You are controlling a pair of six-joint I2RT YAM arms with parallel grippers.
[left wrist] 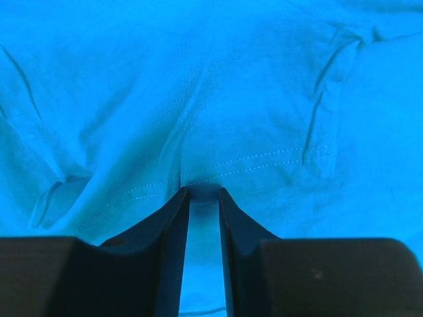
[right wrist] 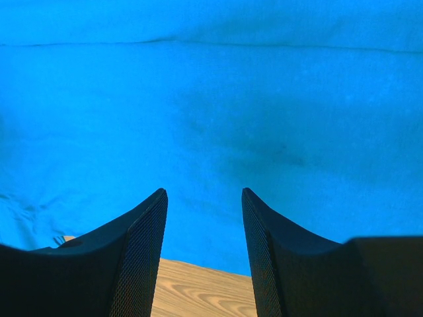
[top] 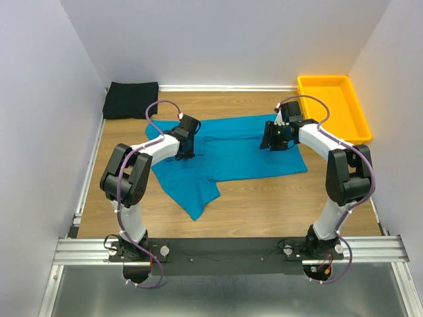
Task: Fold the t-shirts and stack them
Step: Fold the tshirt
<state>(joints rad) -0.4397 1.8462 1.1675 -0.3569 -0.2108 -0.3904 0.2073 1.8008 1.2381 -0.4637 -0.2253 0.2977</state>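
From above: a teal shirt lies spread out but rumpled in the middle of a wooden table, one part trailing toward the near edge. A black shirt sits in a compact bundle at the far left corner, well apart from the teal one. A yellow tray rests at the far right. The left gripper is down on the shirt's left part. The right gripper is over its right part.

From the left wrist: the left gripper has its jaws drawn almost together, pinching a small ridge of the teal shirt beside a line of hem stitching. Creases run away from the pinch.

From the right wrist: the right gripper has its jaws wide apart with nothing between them. It is poised above smooth cloth of the teal shirt, near an edge where bare table shows.

The step in hand looks like taking hold of the teal shirt by the sleeve already folded in over its body, with only one side gripped. Next, the right jaws likely need to lower onto the cloth edge and close, so both arms can lift and carry the fabric over together. Stacking with the black shirt has not yet begun.
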